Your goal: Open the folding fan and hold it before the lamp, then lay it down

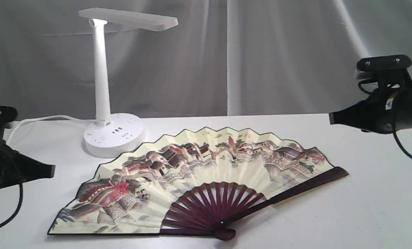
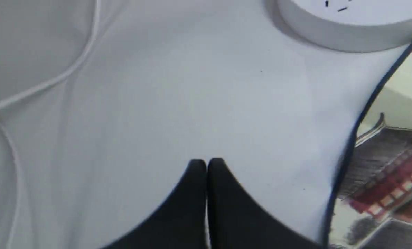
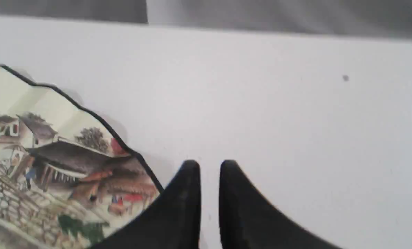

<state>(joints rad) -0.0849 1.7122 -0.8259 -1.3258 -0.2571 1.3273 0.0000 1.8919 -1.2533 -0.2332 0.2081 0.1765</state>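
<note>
The folding fan (image 1: 199, 173) lies spread wide and flat on the white table (image 1: 365, 193), painted leaf up, maroon ribs and pivot toward the front. Behind its left half stands the white lamp (image 1: 102, 86). My left gripper (image 1: 52, 170) hovers left of the fan, shut and empty; in the left wrist view its tips (image 2: 206, 162) meet, with the fan's edge (image 2: 389, 173) and the lamp base (image 2: 347, 31) beyond. My right gripper (image 1: 331, 118) hangs above the table, right of the fan. Its fingers (image 3: 209, 164) are all but together with nothing between them, beside the fan's corner (image 3: 54, 155).
The lamp's white cord (image 1: 43, 119) trails left along the table's back edge and shows in the left wrist view as the cord (image 2: 54, 79). Grey curtains (image 1: 261, 52) hang behind the table. Black cables dangle from both arms.
</note>
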